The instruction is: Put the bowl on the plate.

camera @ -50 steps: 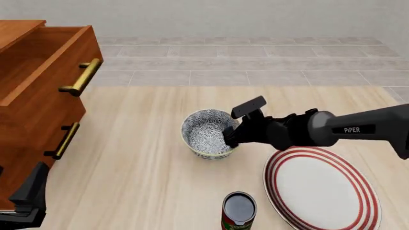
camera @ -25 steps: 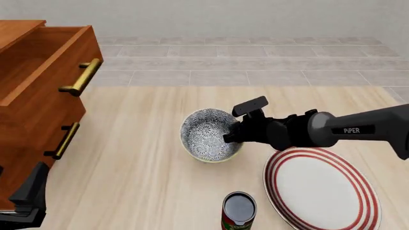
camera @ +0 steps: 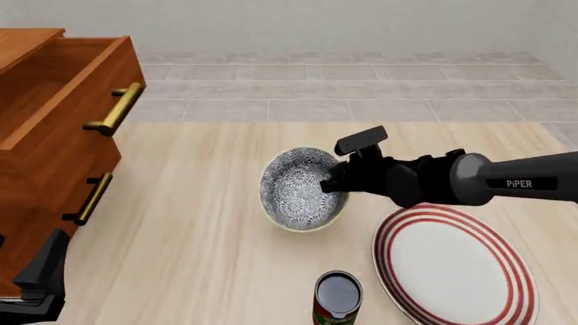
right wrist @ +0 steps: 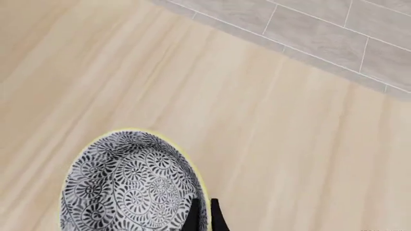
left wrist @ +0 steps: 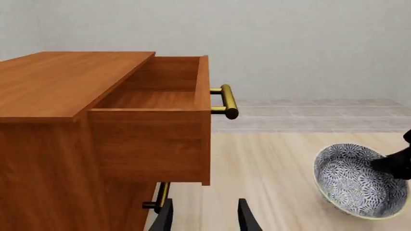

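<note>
The light wooden plank table (camera: 199,230) carries a red-ringed white round plate (camera: 456,267), a dark-topped can (camera: 337,298) and an orange-brown wooden drawer cabinet (camera: 45,135).

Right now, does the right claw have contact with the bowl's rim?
Touching. In the right wrist view the right claw's two fingers pinch the bowl's rim between them; the front view shows the bowl tilted, hanging from that grip.

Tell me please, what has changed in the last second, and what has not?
The right gripper, shut on the rim of the bowl, has raised it and tipped it so the opening faces left. The plate, the can, the drawer unit and the left gripper stayed put.
</note>
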You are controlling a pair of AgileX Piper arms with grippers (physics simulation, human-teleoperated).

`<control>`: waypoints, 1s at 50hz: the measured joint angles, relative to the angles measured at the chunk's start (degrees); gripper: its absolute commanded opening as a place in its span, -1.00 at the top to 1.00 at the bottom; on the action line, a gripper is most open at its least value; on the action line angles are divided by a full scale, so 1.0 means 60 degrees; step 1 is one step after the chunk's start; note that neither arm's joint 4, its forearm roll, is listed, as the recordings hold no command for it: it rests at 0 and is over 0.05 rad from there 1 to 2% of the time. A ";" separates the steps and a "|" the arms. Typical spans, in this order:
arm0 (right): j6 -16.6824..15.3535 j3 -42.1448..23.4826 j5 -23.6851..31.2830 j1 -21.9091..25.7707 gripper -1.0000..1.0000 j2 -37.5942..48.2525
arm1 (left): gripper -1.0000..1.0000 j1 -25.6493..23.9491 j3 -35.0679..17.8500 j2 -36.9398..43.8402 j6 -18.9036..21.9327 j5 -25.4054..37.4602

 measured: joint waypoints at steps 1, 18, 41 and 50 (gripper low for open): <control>0.0024 0.0007 0.0002 -0.0012 1.00 -0.0050 | -1.00 0.0000 0.0000 0.0000 0.0000 0.0000; 0.0629 0.0153 0.0055 -0.0163 1.00 -0.0848 | -1.00 0.0000 0.0000 0.0000 0.0000 0.0000; 0.2116 0.1086 0.0089 -0.0740 1.00 -0.2537 | -1.00 0.0000 0.0000 0.0000 0.0000 0.0000; 0.2466 0.1810 0.0130 -0.1247 1.00 -0.3381 | -1.00 0.0000 0.0000 0.0000 0.0000 0.0000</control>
